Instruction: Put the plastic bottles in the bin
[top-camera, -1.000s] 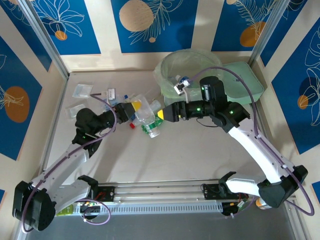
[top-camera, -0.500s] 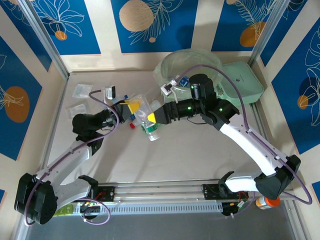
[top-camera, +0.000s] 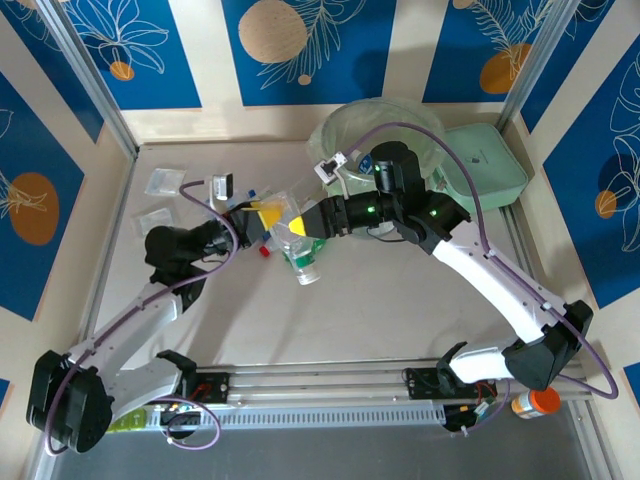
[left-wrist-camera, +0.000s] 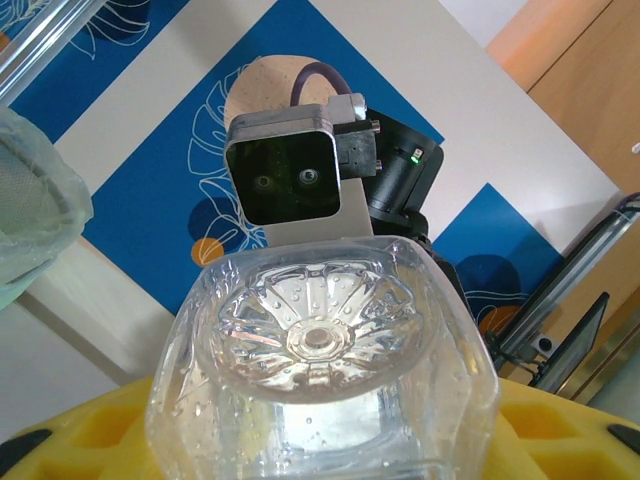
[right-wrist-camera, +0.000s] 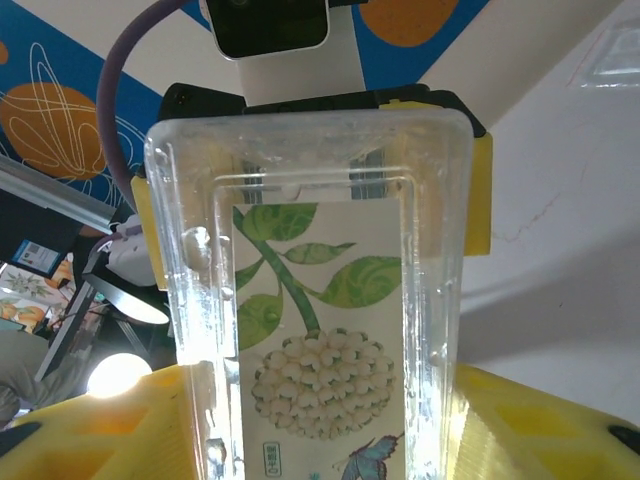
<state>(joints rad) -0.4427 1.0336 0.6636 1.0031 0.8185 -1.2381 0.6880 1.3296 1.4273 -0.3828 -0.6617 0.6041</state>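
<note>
A clear plastic bottle with a green label is held tilted above the table's middle, between both arms. My left gripper is shut on its upper end; in the left wrist view the bottle's ribbed base sits between the yellow fingers. My right gripper meets it from the right and is closed on its flat sides; the bottle's leaf label stands between those yellow fingers. The pale-green bin stands at the back, behind the right arm, its bagged rim also at the left.
A red cap and small bottle pieces lie under the left gripper. Flat clear packets lie at the back left. The square green lid lies right of the bin. Metal frame posts edge the table.
My right gripper has moved left, up to the bottle that my left gripper holds, and closed around it. The left gripper and bottle shifted slightly up and left.
</note>
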